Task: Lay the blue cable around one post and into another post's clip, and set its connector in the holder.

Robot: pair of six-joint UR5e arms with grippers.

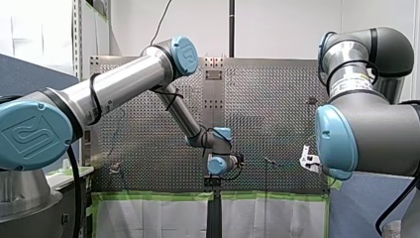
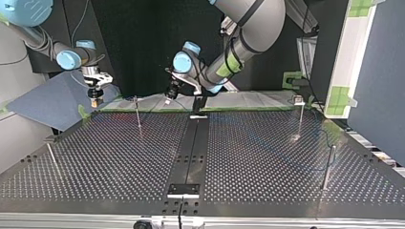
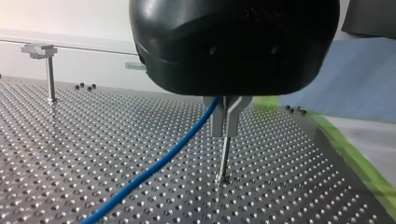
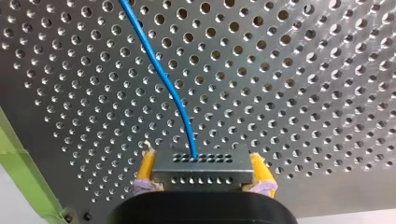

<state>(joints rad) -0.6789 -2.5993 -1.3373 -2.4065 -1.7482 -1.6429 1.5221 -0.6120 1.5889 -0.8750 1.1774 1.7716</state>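
My left gripper [image 3: 225, 134] has its metal fingers shut on the blue cable [image 3: 154, 170], which runs from them down across the perforated table [image 3: 70, 140]. A thin post [image 3: 224, 161] stands beyond the fingertips. In the top view, my left gripper [image 2: 168, 100] hovers at the table's far edge, right of a thin post [image 2: 138, 117]. My right gripper [image 4: 203, 164] has yellow pads [image 4: 145, 168] shut on the sides of a grey connector block [image 4: 203, 175]. The cable [image 4: 159, 70] leaves the block and runs away over the table. In the top view, my right gripper [image 2: 96, 100] hangs off the far left corner.
More posts stand at the top view's right [image 2: 300, 119], near right [image 2: 329, 167] and near left [image 2: 52, 160]. A black strip [image 2: 191, 148] runs down the table's middle to a small bracket [image 2: 184, 190]. A clip-topped post [image 3: 46, 70] stands far off beside my left gripper.
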